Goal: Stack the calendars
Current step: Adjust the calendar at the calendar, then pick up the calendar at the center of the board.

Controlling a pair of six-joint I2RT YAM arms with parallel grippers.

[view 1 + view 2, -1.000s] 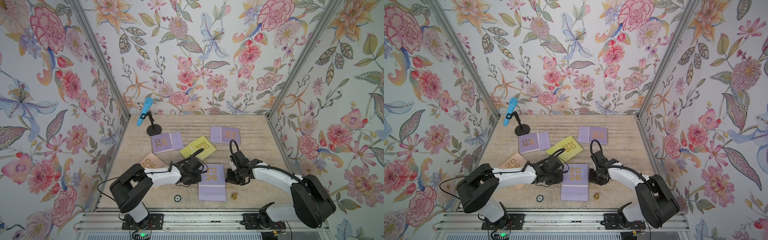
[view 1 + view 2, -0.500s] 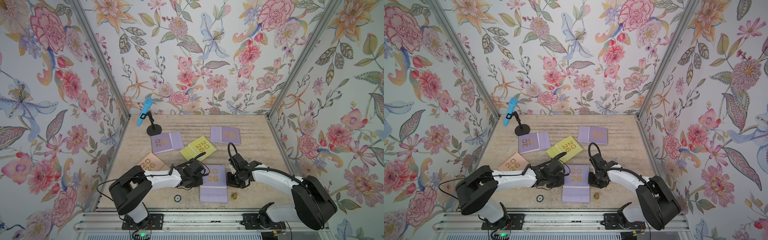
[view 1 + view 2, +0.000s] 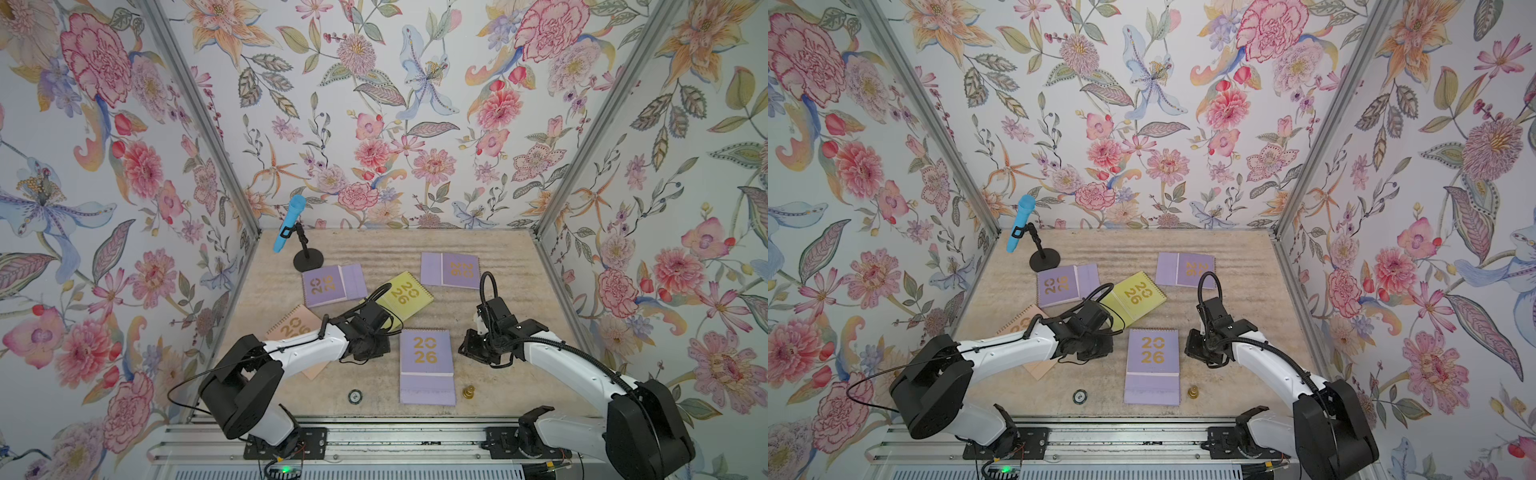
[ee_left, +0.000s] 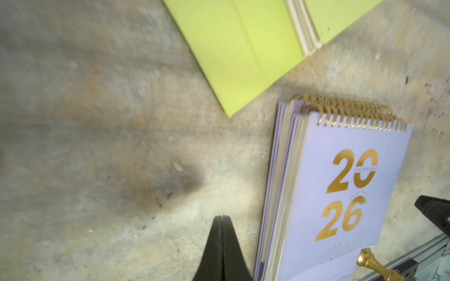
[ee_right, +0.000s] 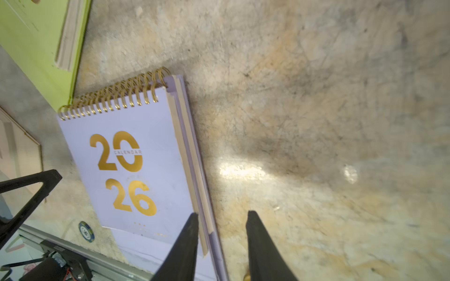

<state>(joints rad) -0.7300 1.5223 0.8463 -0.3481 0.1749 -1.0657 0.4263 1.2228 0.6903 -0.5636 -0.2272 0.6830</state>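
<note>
Top views both show, farthest left, a peach spiral-bound card calendar (image 3: 293,328) lying flat, partly covered by the left arm. Behind it a lilac purple spiral-bound calendar (image 3: 332,286) lies flat near the black stand of a blue microphone (image 3: 289,224). The left gripper (image 4: 222,216) hangs over bare stone-coloured table (image 4: 97,146), its jaws pressed together with nothing between them. It sits just beside the stack's left long edge.

A yellow-green spiral-bound calendar (image 3: 405,297) lies askew at mid-table, apart from the rest. Nearer the front sits the stack (image 3: 426,361). The left wrist view shows two gold coils, so it looks like two lilac calendars, one on the other and roughly squared.

The right gripper (image 5: 222,213) stands at the stack's right long edge with its jaws partly spread, gripping nothing. One finger (image 5: 192,228) is over the cover and the other over the table. Whether that finger touches the cover is hard to tell from here. Farthest right and well back, a fourth lilac calendar (image 3: 451,270) lies flat.

These calendars should be light and fairly stiff, being card covers around paper leaves. The smooth covers probably slide easily on each other. Lying flat, they give little to pinch, so a free long edge or a corner away from the wire coil seems the best hold. Loose leaves and the fold-out base flap could fan open if only the top cover is caught.
</note>
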